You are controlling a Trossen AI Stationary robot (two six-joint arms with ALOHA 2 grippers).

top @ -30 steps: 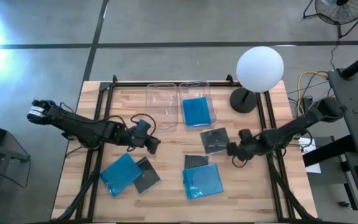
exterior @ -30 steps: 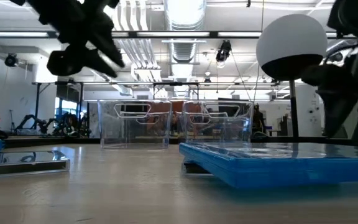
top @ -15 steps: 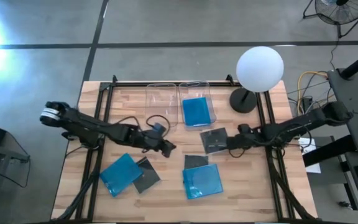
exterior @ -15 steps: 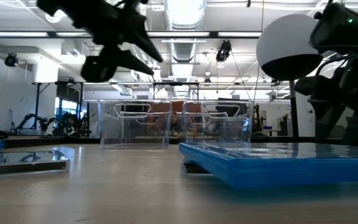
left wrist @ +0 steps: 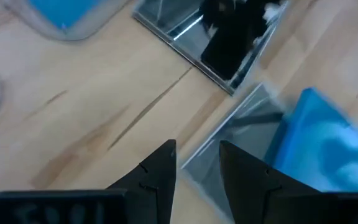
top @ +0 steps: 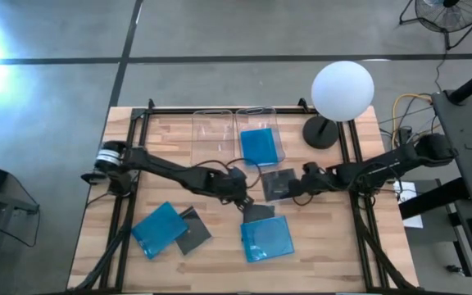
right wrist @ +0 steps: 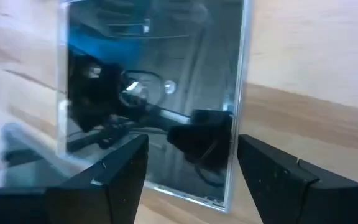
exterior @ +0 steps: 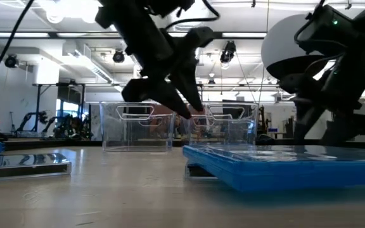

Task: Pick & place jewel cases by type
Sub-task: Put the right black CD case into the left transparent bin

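Six jewel cases are out: three blue, three dark. Two clear bins [top: 236, 135] stand side by side at the far edge of the worktop [top: 318, 246], and I'll place the cases into them.

One blue case [top: 260, 147] lies inside the bin nearer the white globe lamp [top: 342, 90]; the other bin holds nothing I can make out. Just in front of the blue-filled bin lies a dark case [top: 279, 183], flat on the wood. Nearer the front edge, a second dark case [top: 257, 213] pokes out from under a second blue case [top: 267, 238] that overlaps it. Off to the side, in front of the other bin and well away from it, a third blue case [top: 158, 228] lies touching the third dark case [top: 192, 233].

The left claw [top: 243, 199] hangs in front of the bins, just over the edge of the half-covered dark case; in its wrist view its fingers [left wrist: 157, 177] are slightly parted with nothing between them. The right claw [top: 294, 189] is at the lamp-side edge of the dark case lying nearest the bins, fingers [right wrist: 120, 171] spread wide on either side of that case's glossy face, not pinching it.
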